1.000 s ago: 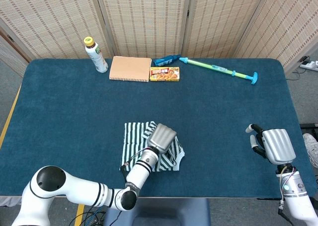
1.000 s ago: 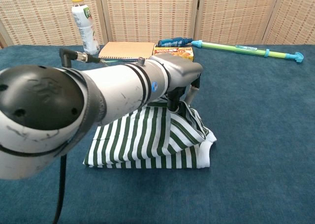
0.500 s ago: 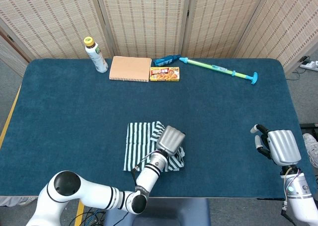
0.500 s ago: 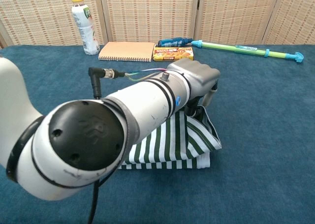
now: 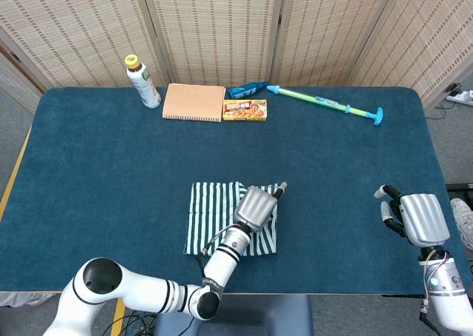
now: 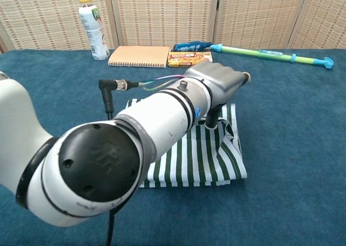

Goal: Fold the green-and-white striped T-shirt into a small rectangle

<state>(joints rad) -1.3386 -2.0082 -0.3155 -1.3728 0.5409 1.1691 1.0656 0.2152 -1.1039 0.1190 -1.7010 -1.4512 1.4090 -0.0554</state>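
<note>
The blue counter (image 5: 111, 173) carries the striped T-shirt (image 5: 211, 216), folded, its long axis lying left to right, stripes running toward the far notebook (image 5: 194, 102). The left robot hand (image 5: 255, 207) rests on the shirt's right part, fingers apart. The right robot hand (image 5: 415, 218) hangs well right of the shirt, holding nothing, fingers slightly spread.

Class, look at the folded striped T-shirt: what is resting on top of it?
The left hand lies over the right part of the striped T-shirt, fingers reaching down to the cloth. Whether they grip it is hidden beneath the hand.
</note>
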